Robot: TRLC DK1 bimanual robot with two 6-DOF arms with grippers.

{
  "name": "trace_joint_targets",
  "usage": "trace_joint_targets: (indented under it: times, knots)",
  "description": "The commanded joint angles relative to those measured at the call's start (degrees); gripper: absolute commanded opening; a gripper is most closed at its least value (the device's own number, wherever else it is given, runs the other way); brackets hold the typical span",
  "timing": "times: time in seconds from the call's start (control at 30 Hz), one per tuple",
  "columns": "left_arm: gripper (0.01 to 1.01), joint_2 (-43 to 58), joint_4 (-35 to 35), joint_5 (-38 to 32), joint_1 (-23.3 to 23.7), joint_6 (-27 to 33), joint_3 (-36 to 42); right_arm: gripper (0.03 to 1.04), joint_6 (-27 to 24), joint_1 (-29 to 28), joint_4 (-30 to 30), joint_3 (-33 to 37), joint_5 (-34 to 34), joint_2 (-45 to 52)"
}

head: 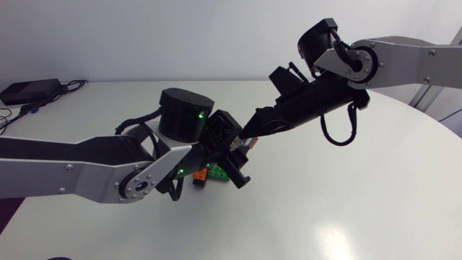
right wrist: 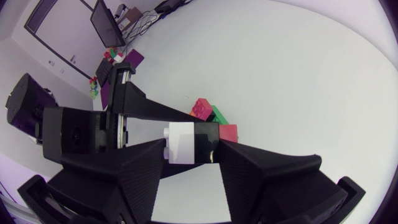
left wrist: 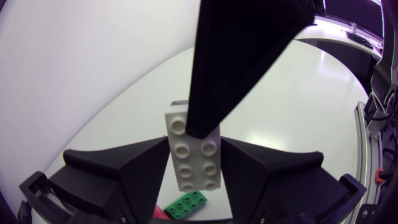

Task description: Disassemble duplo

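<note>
At the table's middle, left gripper (left wrist: 194, 140): matte black wedge fingers closed narrowly on the two smooth sides of the white brick (left wrist: 194, 163).
White brick: glossy plastic, rectangular, round studs in two rows, held above the table.
Right gripper (right wrist: 191, 145): clamped on the same brick, one broad finger flat over its studded face.
Loose bricks: under the grippers, a green brick (left wrist: 186, 204) beside a magenta brick (right wrist: 200, 107), a red brick (right wrist: 229, 132) and an orange brick (head: 215, 172).
Table (head: 346, 195): smooth, white, rounded edge.
Arms: silver-grey, left arm (head: 65, 177) from near left, right arm (head: 411, 61) from far right.
</note>
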Motion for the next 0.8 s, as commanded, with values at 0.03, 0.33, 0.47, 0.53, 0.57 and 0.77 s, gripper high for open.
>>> trace_joint_targets:
  times: [0.03, 0.33, 0.47, 0.53, 0.57, 0.77]
  knots:
    - [0.372, 0.53, 2.46, 0.52, 1.18, -1.97, -0.06, 0.36, 0.85, 0.88, 0.31, 0.33, 0.17, -0.74]
    - [0.218, 0.00, 2.19, 4.03, 1.53, -1.97, -0.59, 0.37, 0.76, 0.79, 0.31, -0.19, 0.43, -2.32]
    - [0.210, -1.06, -0.18, 8.43, 2.49, -1.53, -0.94, 0.65, 0.67, 0.79, 0.22, -0.19, 0.78, -3.20]
    - [0.210, -2.11, -1.15, 10.71, 2.67, -1.09, -1.47, 1.01, 0.67, 0.09, 0.13, 0.25, 0.78, -3.73]
    - [0.210, -2.55, -1.50, 11.77, 3.11, -1.00, -1.82, 1.01, 0.58, -0.53, 0.13, 0.51, 0.78, -4.17]
    - [0.211, -3.61, -10.46, 29.08, 11.20, -0.56, 0.12, 1.01, -7.50, -11.43, -0.57, 0.16, -7.48, -7.59]
